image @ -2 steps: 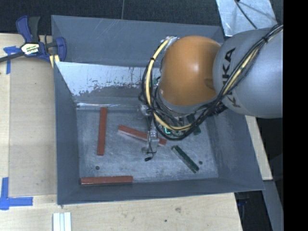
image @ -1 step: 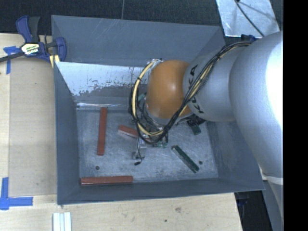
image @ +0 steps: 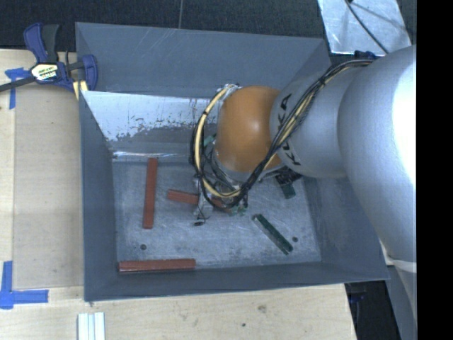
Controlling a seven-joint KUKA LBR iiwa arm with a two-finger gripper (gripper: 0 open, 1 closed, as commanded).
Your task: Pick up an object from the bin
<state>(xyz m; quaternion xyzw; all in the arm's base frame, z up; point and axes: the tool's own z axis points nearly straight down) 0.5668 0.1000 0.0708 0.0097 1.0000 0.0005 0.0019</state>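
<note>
Where the bin's (image: 97,211) floor is most central, a short red-brown block (image: 182,197) lies tilted, its one end just beside the gripper (image: 202,218), which is low over the floor on the block's right in the camera view. Whether the gripper is apart, together or clamped on the block cannot be told, since the wrist's orange cover (image: 244,127) and looped cables (image: 203,163) hide it from above. Left of the block and near it, a longer red-brown stick (image: 149,193) lies almost straight up the view. Another red-brown stick (image: 156,265) lies along the near wall, well apart from the gripper. On the gripper's other side a dark green stick (image: 273,233) lies slanted on the floor, near but not touching it.
</note>
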